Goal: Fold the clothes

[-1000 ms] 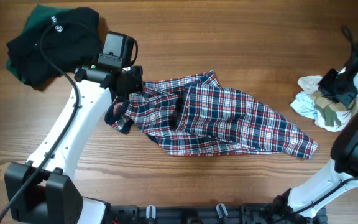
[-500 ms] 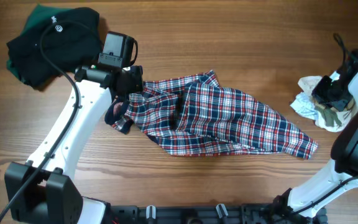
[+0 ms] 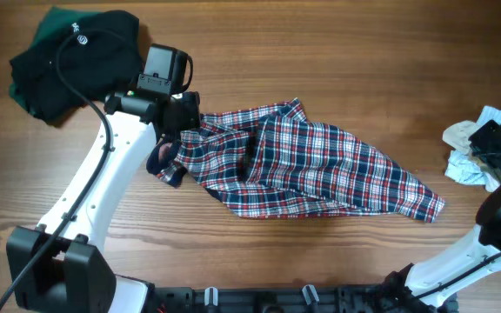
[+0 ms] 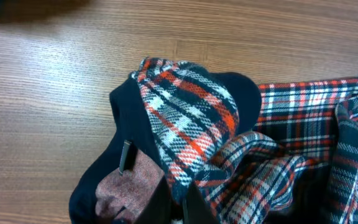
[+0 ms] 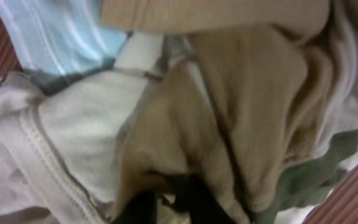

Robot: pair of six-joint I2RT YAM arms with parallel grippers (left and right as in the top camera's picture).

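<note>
The plaid clothes (image 3: pixel 320 165) lie crumpled across the middle of the table, stretching from the left arm down to a corner at the lower right. My left gripper (image 3: pixel 183 130) is shut on the garment's bunched left end. In the left wrist view a fold of plaid clothes (image 4: pixel 185 118) with navy trim (image 4: pixel 129 124) runs down between the closed fingertips of the left gripper (image 4: pixel 179 202). My right gripper (image 3: pixel 494 143) is at the far right edge, buried in a beige, white and pale blue bundle (image 3: pixel 468 161). In the right wrist view, bundle (image 5: pixel 185 112) cloth wraps the right gripper (image 5: pixel 169 205).
A dark green and black garment (image 3: pixel 72 56) lies heaped at the far left corner, behind the left arm. Bare wood table (image 3: pixel 337 52) runs along the back and the front. The bundle sits right at the table's right side.
The right gripper has moved to the right and slightly toward the front, and the beige and white bundle has gone with it. The left arm and the plaid garment have not moved.
</note>
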